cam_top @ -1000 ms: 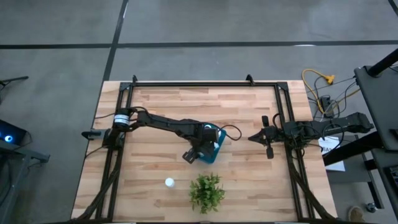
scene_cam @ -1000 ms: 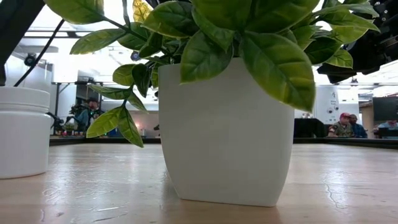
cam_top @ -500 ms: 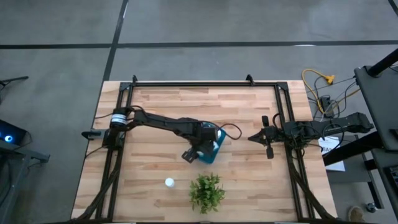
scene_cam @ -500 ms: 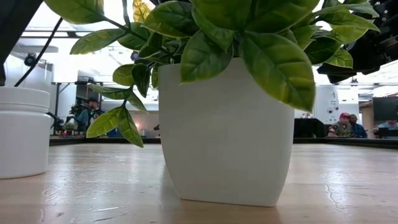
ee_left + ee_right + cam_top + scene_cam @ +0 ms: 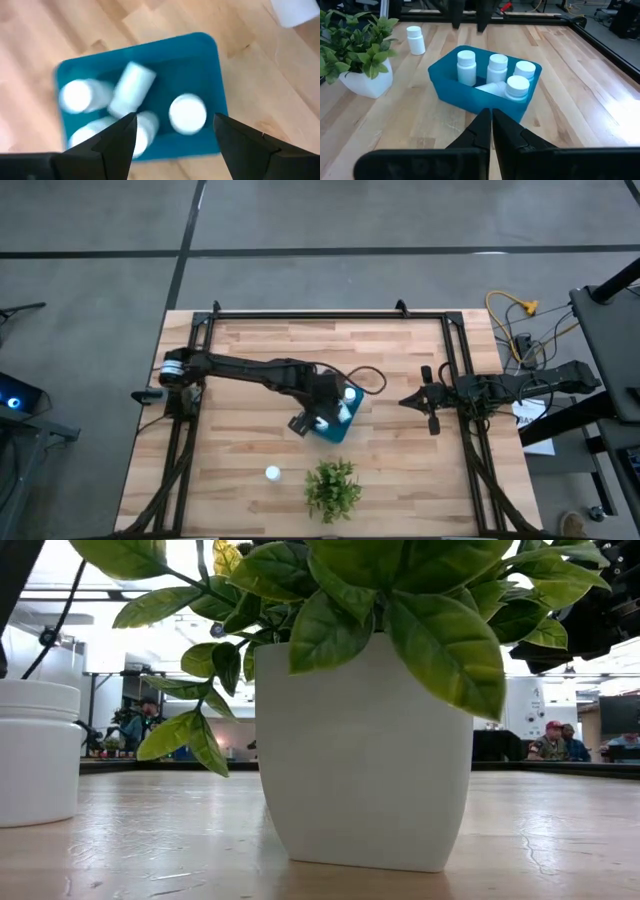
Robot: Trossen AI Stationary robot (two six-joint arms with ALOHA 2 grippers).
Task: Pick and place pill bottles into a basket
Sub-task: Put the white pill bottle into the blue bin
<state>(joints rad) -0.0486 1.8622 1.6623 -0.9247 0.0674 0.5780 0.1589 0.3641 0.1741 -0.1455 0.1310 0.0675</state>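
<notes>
The teal basket (image 5: 200,65) stands on the wooden table near its middle (image 5: 335,430) and holds several white pill bottles (image 5: 492,70). Most of them stand upright; one lies on its side (image 5: 131,89). My left gripper (image 5: 175,120) hangs open above the basket with nothing between its fingers; it also shows in the right wrist view (image 5: 468,17). One more pill bottle (image 5: 272,473) stands on its base on the table toward the near left. My right gripper (image 5: 405,401) is shut and holds nothing, to the right of the basket.
A green plant in a white pot (image 5: 332,488) stands just near-side of the basket and fills the low view (image 5: 360,740). Black frame rails (image 5: 455,380) run along the table's left, right and far edges. People sit in the room beyond the table.
My left gripper has risen straight up from the basket and hangs clear above it, with its arm drawn slightly toward the table's left. The bottles and the basket have stayed in place.
</notes>
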